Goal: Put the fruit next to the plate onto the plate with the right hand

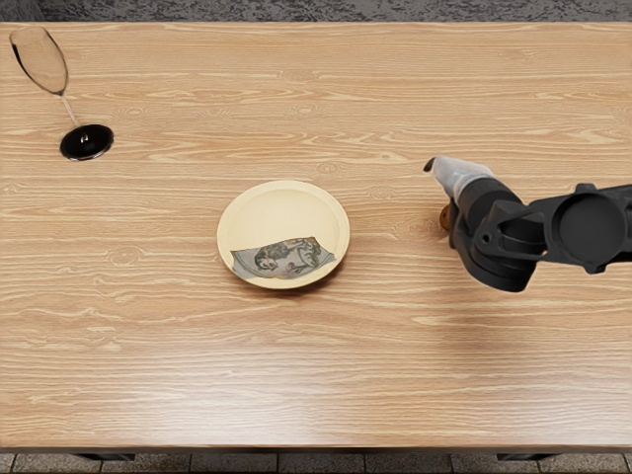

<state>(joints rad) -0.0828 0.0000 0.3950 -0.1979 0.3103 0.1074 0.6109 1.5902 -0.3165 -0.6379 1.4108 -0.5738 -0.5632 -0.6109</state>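
The right arm comes in from the right edge at mid-height, a dark, bulky forearm ending in the right hand (461, 184), which shows only as a pale grey piece pointing toward the upper left. The hand is over the fruit (445, 215), right of centre. Only a small orange-brown sliver of the fruit peeks out below the pale hand, at the left edge of the dark wrist. The rest is covered, so its long axis and the way it points cannot be made out. Whether the hand is open, closed or gripping the fruit cannot be told either, nor whether it touches the fruit.

The plate (282, 191) is round and cream-coloured, at the centre of the frame on the wooden table (296, 375). It lies left of the fruit, and a strip of bare wood separates the two. A crumpled printed sheet (283, 259) lies in the plate's lower half.

A wine glass (40, 61) stands in the upper left of the frame, on a dark round foot, well apart from the plate.
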